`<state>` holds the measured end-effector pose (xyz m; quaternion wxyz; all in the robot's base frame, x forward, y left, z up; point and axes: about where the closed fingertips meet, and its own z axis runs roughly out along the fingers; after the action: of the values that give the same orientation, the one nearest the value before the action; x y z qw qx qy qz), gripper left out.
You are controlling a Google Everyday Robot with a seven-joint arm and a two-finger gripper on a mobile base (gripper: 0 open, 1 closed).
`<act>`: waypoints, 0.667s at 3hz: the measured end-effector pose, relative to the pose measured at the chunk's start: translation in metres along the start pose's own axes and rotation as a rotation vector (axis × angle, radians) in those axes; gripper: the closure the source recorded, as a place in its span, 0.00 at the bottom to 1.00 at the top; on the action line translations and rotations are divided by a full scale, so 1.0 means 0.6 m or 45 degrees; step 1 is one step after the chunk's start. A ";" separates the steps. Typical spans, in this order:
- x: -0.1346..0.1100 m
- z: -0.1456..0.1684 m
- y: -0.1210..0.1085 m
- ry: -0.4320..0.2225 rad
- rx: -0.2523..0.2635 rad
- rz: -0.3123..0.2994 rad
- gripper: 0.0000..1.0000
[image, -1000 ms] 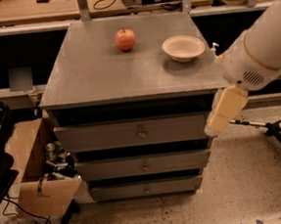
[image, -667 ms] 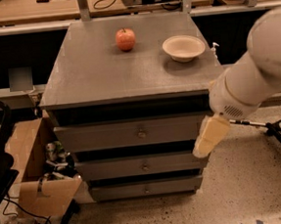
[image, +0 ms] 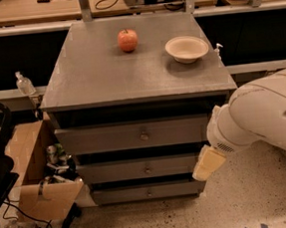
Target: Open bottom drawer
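The grey cabinet (image: 94, 75) has three drawer fronts stacked under its top. The bottom drawer (image: 135, 192) is the lowest and narrowest front; it stands shut, level with the floor edge. Its knob is small and round. The middle drawer (image: 118, 171) and the top drawer (image: 105, 138) are shut too, each with a small round knob. My gripper (image: 203, 166), a cream-coloured piece at the end of the white arm (image: 263, 115), hangs at the cabinet's right front corner. It is level with the middle drawer, just above the bottom drawer's right end and well right of the knobs.
A red apple (image: 127, 40) and a cream bowl (image: 187, 48) sit on the cabinet top. An open cardboard box (image: 29, 161) with bottles stands left of the cabinet, beside a black cart (image: 0, 173). A clear bottle (image: 25, 84) sits on a ledge. Speckled floor lies in front.
The arm has swung down and to the left. The gripper has dropped from beside the top drawer to the level of the middle drawer, nearer the bottom one. The drawers have not moved.
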<state>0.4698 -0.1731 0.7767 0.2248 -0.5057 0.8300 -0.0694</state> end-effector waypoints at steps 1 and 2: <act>-0.010 0.018 0.001 -0.027 -0.006 -0.023 0.00; -0.003 0.081 0.017 -0.049 -0.033 -0.080 0.00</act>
<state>0.4837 -0.1609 0.7306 0.2319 -0.5355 0.8102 -0.0561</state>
